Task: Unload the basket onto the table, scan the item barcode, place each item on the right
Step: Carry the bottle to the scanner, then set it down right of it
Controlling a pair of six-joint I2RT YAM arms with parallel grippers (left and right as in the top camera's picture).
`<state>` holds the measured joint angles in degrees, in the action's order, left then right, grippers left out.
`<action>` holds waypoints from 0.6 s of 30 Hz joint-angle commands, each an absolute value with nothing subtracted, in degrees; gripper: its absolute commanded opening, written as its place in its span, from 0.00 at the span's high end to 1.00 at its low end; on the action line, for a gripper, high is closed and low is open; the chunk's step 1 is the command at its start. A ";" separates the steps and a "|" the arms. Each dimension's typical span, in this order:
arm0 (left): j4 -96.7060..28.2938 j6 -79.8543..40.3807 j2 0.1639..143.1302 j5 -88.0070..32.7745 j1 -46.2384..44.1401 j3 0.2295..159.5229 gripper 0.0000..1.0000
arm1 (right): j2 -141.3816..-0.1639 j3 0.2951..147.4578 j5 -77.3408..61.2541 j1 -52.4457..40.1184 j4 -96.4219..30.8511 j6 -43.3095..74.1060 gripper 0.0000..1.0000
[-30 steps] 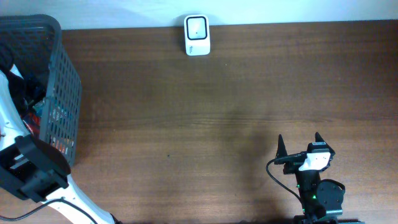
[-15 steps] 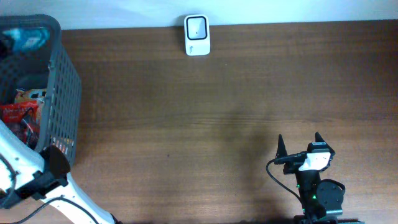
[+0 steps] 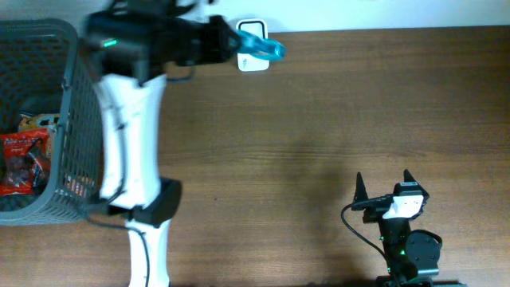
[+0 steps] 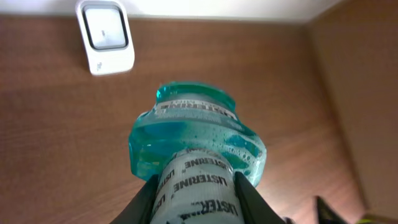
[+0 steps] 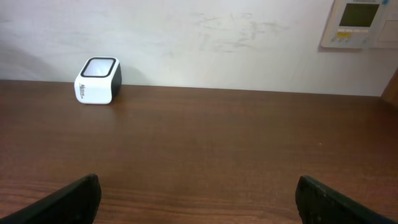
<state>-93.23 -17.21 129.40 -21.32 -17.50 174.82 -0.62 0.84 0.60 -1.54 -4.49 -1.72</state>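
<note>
We see the left gripper (image 4: 196, 202) closed part-way onto the narrow labelled end of a teal mouthwash bottle (image 4: 198, 134). It holds the bottle in the air at the far edge of the table (image 3: 319, 119), high up and well clear of the white scanner (image 4: 106, 38). The right gripper (image 3: 384, 187) sits near right, jaws spread wide and holding nothing, and a grey basket (image 3: 84, 119) stands at the left.

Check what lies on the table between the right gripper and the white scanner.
Nothing: the right wrist view shows only bare brown table between the open right gripper and the scanner.
</note>
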 commanded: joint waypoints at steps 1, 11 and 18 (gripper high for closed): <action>-89.23 -17.56 138.80 -17.28 -24.16 174.19 0.87 | -0.25 0.32 0.71 -1.87 -4.67 -1.48 0.01; -72.71 -18.46 160.46 -17.08 -38.50 174.19 0.76 | -0.25 0.32 0.71 -1.87 -4.67 -1.48 0.01; -70.61 -18.39 163.24 -3.07 -43.75 174.17 0.61 | -0.25 0.32 0.71 -1.87 -4.67 -1.50 0.01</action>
<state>-68.77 -18.26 160.31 -9.37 -42.98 173.47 -0.62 0.84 0.62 -1.54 -4.49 -1.72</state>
